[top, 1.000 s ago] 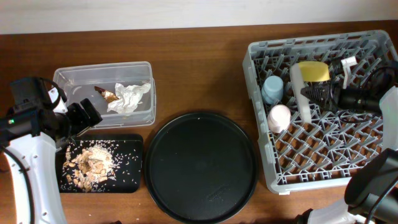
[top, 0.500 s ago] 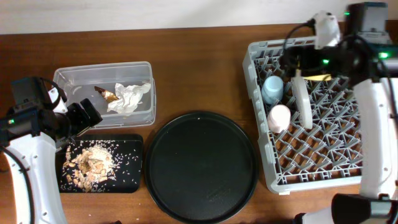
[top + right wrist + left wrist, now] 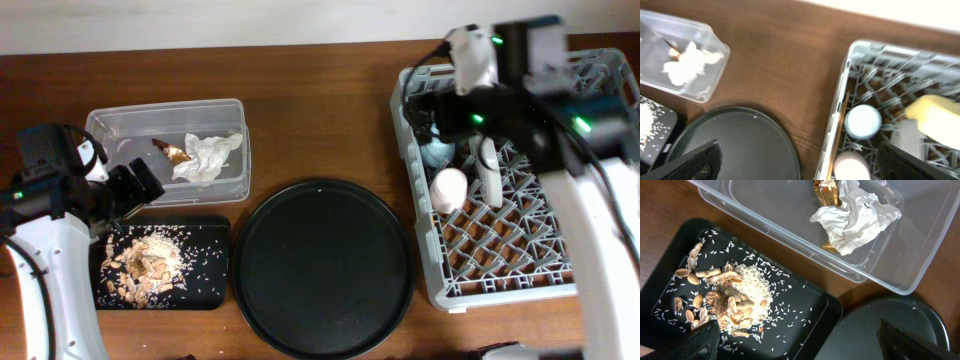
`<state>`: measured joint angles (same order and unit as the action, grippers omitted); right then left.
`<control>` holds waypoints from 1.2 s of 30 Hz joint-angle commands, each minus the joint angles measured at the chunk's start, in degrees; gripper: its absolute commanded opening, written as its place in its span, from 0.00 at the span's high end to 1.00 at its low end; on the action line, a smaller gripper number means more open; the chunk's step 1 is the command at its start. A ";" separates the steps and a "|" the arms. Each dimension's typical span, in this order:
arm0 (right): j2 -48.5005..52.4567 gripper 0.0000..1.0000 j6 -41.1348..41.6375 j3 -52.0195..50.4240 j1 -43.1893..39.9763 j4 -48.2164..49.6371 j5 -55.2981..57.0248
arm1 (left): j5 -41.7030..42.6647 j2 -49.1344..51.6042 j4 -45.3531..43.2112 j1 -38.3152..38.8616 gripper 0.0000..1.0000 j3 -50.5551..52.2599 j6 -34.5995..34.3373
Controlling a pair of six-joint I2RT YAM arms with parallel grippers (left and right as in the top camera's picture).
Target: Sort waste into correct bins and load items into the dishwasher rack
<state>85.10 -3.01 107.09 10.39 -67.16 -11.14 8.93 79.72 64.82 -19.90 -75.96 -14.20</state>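
The grey dishwasher rack (image 3: 520, 262) holds the light-blue cup (image 3: 863, 121), the pink cup (image 3: 449, 188) and the upright pale plate (image 3: 489, 175). The yellow bowl (image 3: 935, 117) lies in it too, hidden under my arm in the overhead view. My right gripper (image 3: 802, 165) hangs open and empty above the rack's back left corner. The clear tub (image 3: 120, 125) contains the white napkin (image 3: 855, 222) and the foil wrapper (image 3: 826, 191). Food scraps (image 3: 730, 297) lie in the black rectangular tray (image 3: 805, 305). My left gripper (image 3: 805, 342) is open over that tray's far edge, holding nothing.
The large round black tray (image 3: 322, 268) lies between the black rectangular tray and the rack. The left arm's body (image 3: 45, 215) stands along the table's left edge. Bare brown table (image 3: 320, 110) runs behind the round tray.
The right gripper has opened, left the pale plate in the rack, risen and swung left over the rack's back left corner. The left arm has not moved.
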 commanded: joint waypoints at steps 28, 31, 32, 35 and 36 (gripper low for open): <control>-84.91 0.01 6.51 -106.77 -6.10 66.93 11.63 | -0.22 0.09 0.00 -0.20 0.01 -0.04 -0.33; -84.89 0.01 6.51 -106.77 -7.48 62.53 11.65 | -0.22 0.09 0.00 -0.20 0.01 -0.04 -0.33; -84.85 0.01 6.51 -106.77 -7.56 62.55 11.65 | -0.22 0.09 0.00 -0.20 0.01 -0.04 -0.33; -84.85 0.01 6.51 -106.77 -7.52 62.55 11.65 | -0.22 0.07 0.00 -0.20 0.01 -0.04 -0.33; -84.85 0.01 6.51 -106.77 -7.52 62.55 11.65 | -0.22 0.09 0.00 -0.20 0.01 -0.04 -0.33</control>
<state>0.69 3.01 0.60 3.29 -4.27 -0.40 8.95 79.94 64.90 -19.90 -75.94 -14.20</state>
